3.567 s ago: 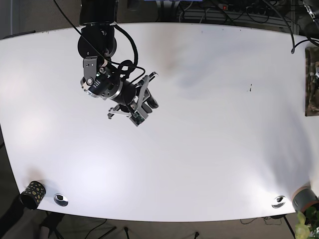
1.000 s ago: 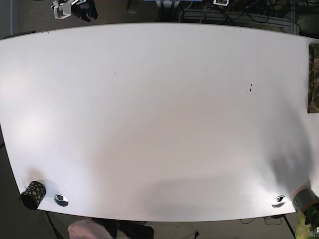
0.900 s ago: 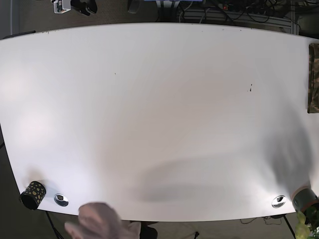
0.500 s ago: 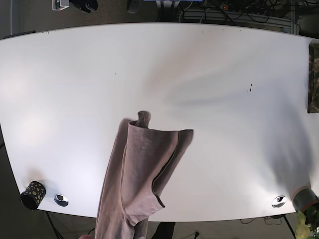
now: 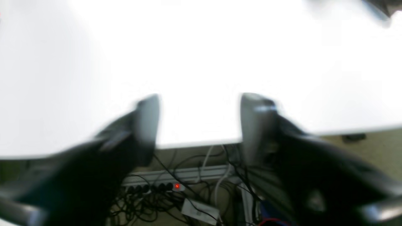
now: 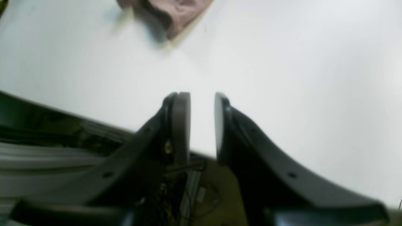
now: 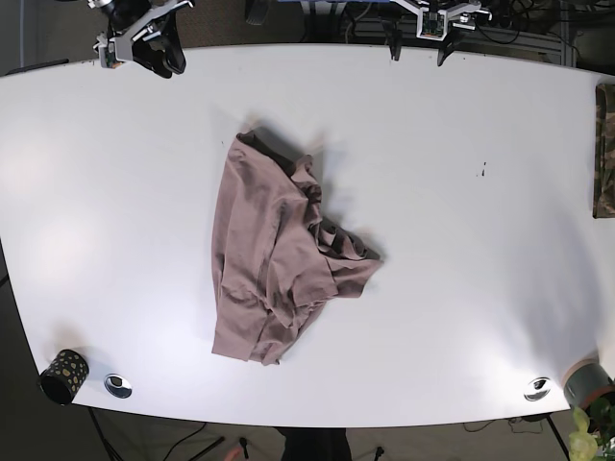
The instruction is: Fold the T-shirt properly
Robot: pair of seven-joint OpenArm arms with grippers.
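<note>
Base view, crumpled T-shirt (image 7: 279,272), cup (image 7: 63,375), table (image 7: 461,250)

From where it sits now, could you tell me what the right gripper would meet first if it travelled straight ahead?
Probably the white table top first; beyond that bare stretch, slightly off to one side, lies the crumpled mauve T-shirt. The right gripper looks angled downward, though depth is unclear.

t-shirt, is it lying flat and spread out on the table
No, the t-shirt lies crumpled in a heap on the table, with overlapping folds.
</note>
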